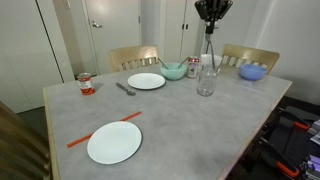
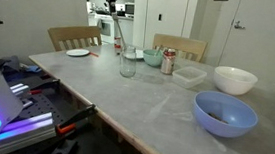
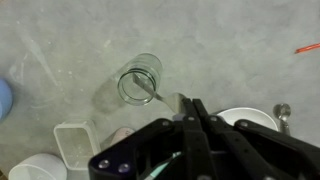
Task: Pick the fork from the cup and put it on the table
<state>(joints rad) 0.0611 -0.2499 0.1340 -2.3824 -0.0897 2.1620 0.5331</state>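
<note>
Fork (image 1: 209, 45) is hanging almost upright, and the pincer (image 1: 211, 21) is pinching its top end with both fingers pressed onto the head. Its lower end is sitting inside the cup (image 1: 206, 80). Both exterior views are showing this: fork (image 2: 116, 30), pincer (image 2: 111, 5), cup (image 2: 128, 61).

In the wrist view the fork (image 3: 160, 94) is running from the cup mouth (image 3: 140, 78) toward 4 o'clock into the pincer (image 3: 188, 104).

The cup is standing on the table (image 1: 200, 130), closer to the far edge than to the near wooden one.
- 10 o'clock from the cup: teal bowl (image 1: 173, 71), near.
- 12 o'clock: clear container (image 1: 210, 61), just behind, with a small can (image 1: 193, 67) beside it.
- 2 o'clock: blue bowl (image 1: 253, 72), sitting near the table corner.
- 9 o'clock: white plate (image 1: 146, 81), apart, with a dark utensil (image 1: 126, 89) beside it.
- 5 to 7 o'clock: bare grey top stretching out wide toward the near edge.

A second plate (image 1: 114, 143) and a red stick (image 1: 104, 130) are lying well apart at 7 o'clock. A red can (image 1: 86, 85) is standing by the far side edge, its label too small to read.
</note>
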